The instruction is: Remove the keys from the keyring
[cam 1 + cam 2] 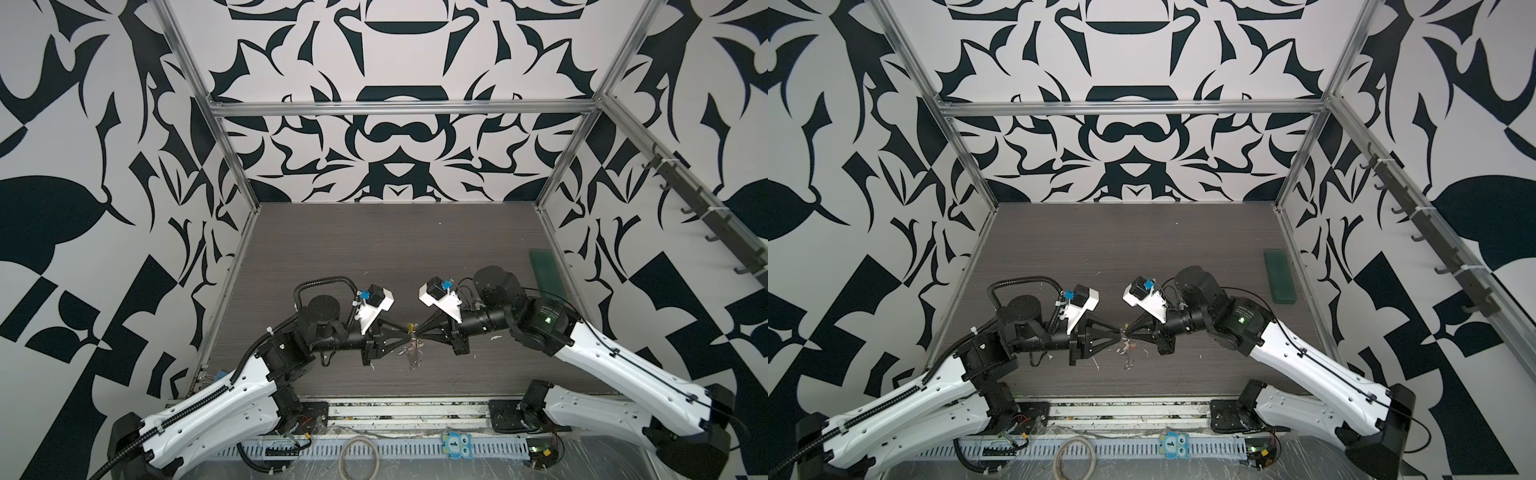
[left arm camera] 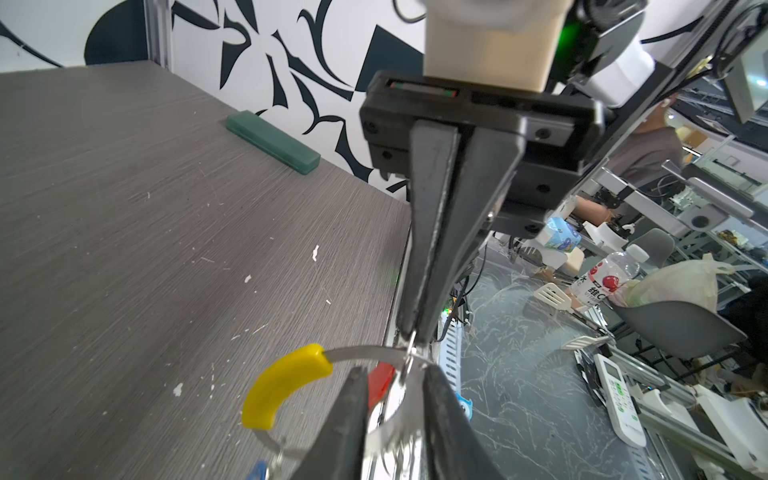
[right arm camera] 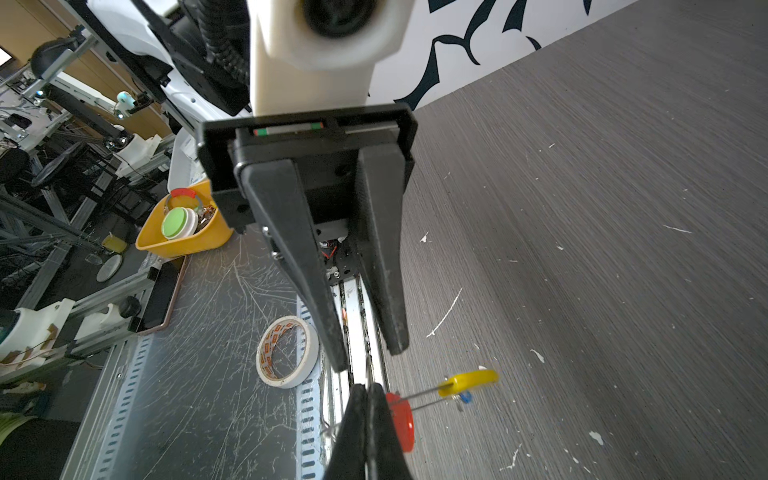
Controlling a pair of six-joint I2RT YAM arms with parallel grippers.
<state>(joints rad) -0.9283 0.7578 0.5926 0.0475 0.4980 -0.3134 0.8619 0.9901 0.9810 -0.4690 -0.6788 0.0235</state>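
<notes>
Both claws meet tip to tip over the front middle of the worktop.

Right claw: clenched. You can see its tips pinched on the keyring, at a small metal ring where that ring crosses the grey band. Whether this ring belongs to the red key cannot be told.

Left claw: released, with a narrow gap between the fingers. In the left wrist view the band runs through that gap, and the red key lies against the inner face of one finger. From the right wrist view you get the same reading: left claw parted, nothing squeezed.

The keyring is held up off the worktop between the two claws. Its yellow section curves out to the side. The blue key hangs just beside the yellow section, the red key right beside the right claw.

A green block lies at the right edge of the worktop, well apart.
</notes>
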